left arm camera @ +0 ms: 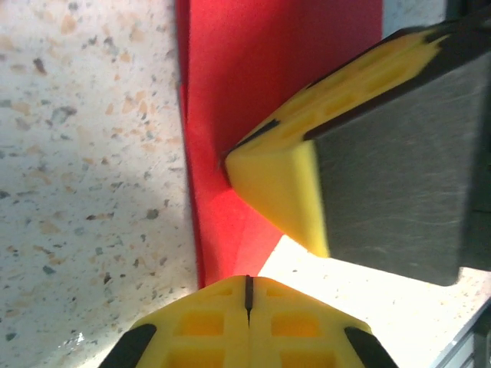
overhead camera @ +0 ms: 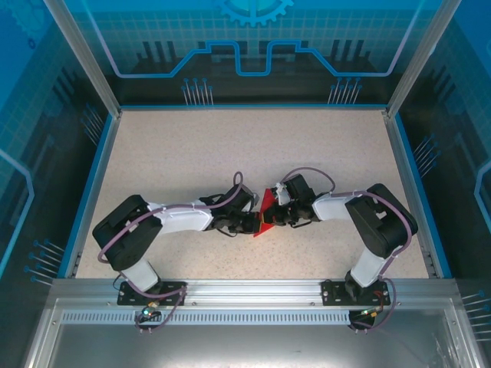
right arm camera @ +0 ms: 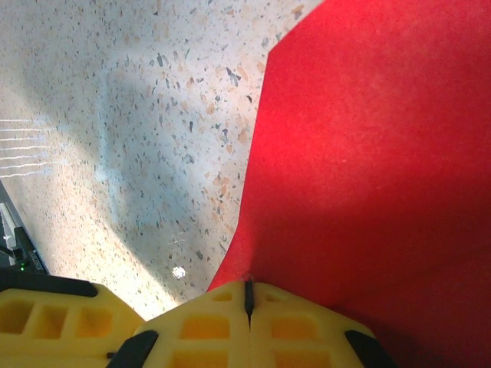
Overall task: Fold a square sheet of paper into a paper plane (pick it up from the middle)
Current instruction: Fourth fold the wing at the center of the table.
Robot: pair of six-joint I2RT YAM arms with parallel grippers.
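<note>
A speckled bench (overhead camera: 192, 153) sits inside a blue-walled enclosure. Two robot arms reach in from its near edge, the left arm (overhead camera: 180, 218) and the right arm (overhead camera: 360, 211). They meet at the middle of the bench, toward the near side, with a small red paper (overhead camera: 265, 208) between their tips.

The main risk comes from both arms working one thin sheet at once. If they draw apart or twist out of step, the paper could tear or crumple. They are also tip to tip, so a small misjudged move could knock one against the other and push a fold out of line. A pinch this close to an edge could slip, letting the paper spring open or drop.

The paper is bright, matte red and partly folded. From above it reads as a small pointed wedge. The left wrist view shows a straight crease-like edge running away from the fingers. The right wrist view shows a broad, smooth red face with one angled corner.

The left fingers (left arm camera: 253, 307) are clenched, with the paper's end meeting their tips, apparently pinched. The right fingers (right arm camera: 253, 307) are clenched too, the red edge running into their seam. In the left wrist view, one right finger touches the red face.
</note>
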